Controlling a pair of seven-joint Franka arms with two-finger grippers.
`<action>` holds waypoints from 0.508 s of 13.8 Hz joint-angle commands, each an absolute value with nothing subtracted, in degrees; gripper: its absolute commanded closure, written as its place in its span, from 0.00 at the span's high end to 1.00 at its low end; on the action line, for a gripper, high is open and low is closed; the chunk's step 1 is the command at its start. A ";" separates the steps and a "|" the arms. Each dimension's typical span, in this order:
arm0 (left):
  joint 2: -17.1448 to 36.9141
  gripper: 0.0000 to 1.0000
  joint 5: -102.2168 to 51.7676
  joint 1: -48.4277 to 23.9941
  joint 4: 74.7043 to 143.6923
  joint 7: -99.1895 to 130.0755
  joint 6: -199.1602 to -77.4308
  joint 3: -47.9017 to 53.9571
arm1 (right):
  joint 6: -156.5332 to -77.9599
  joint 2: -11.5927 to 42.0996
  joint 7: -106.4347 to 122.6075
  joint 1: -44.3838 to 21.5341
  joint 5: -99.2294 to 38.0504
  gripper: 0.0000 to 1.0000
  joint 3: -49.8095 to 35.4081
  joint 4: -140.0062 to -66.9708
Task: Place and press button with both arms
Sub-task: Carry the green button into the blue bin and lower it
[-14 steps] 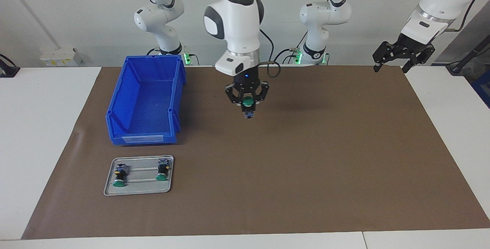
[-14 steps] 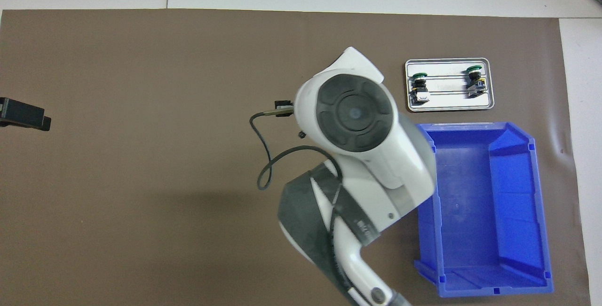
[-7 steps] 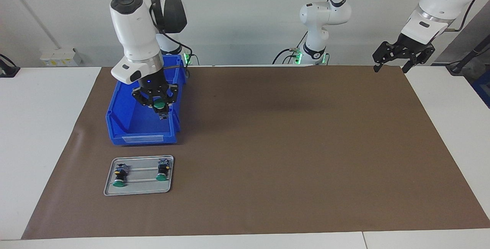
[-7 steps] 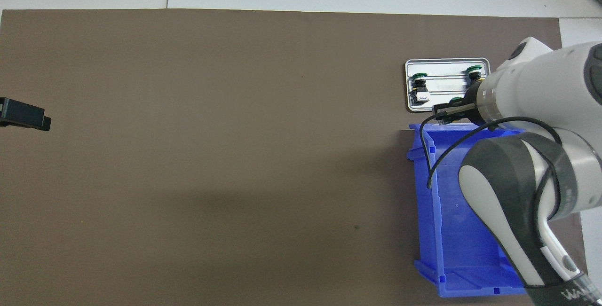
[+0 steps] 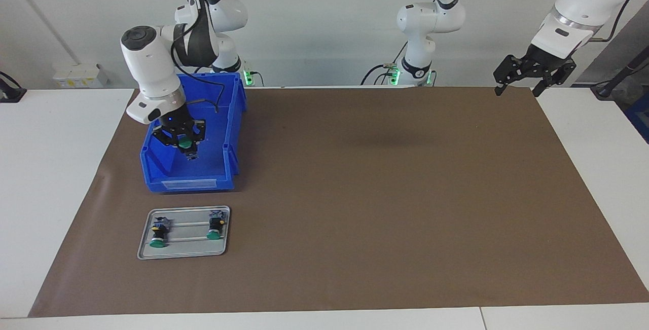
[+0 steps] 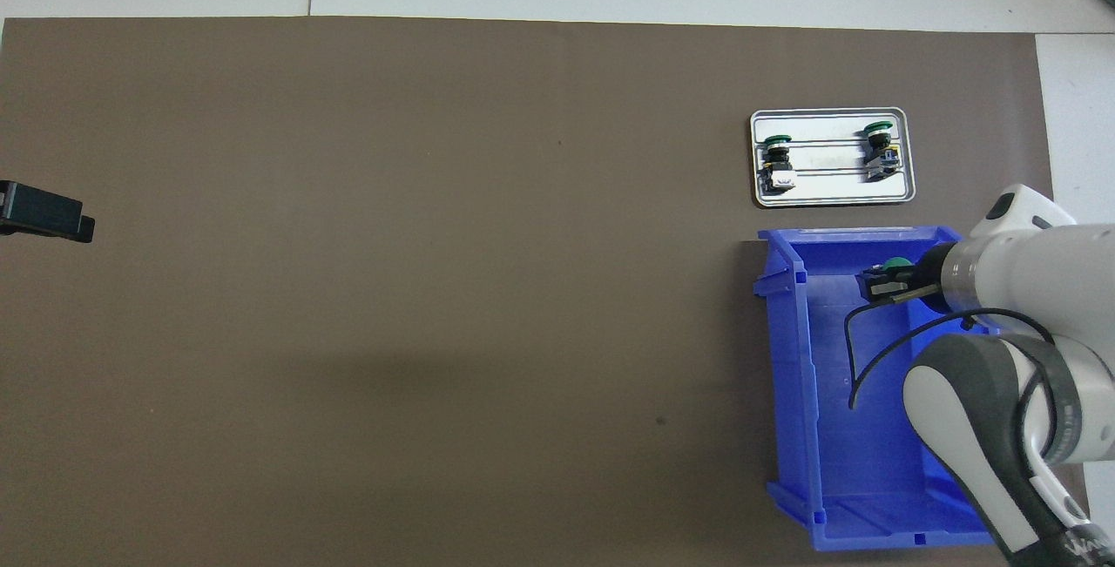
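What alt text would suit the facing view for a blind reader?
The right claw holds a green button over a blue bin. Two more buttons lie on a metal tray, farther from the robots. The left claw waits, open, raised over the table's edge.

The desk [image 5: 66,178] was white and carried a brown mat [image 5: 385,208] over most of its top. On the mat, toward the right arm's end, stood a blue bin [image 5: 230,137]. A grey metal tray [image 5: 185,251] lay flat on the mat just beside the bin, farther from the robots. Two green-capped buttons [image 5: 158,233] [image 5: 215,227] lay apart on the tray.
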State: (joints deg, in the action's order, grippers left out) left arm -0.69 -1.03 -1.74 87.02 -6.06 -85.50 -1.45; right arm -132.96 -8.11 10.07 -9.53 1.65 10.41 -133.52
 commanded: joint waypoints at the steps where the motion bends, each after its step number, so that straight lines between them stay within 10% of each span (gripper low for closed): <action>1: -2.11 1.00 0.09 -1.14 88.59 -5.89 -85.43 -0.97 | -139.64 -9.76 13.26 -7.48 -0.61 0.00 9.58 -140.43; 7: -2.11 1.00 0.09 -1.14 88.59 -5.89 -85.43 -0.97 | -144.76 -8.09 13.71 -6.86 -2.98 0.04 9.58 -144.93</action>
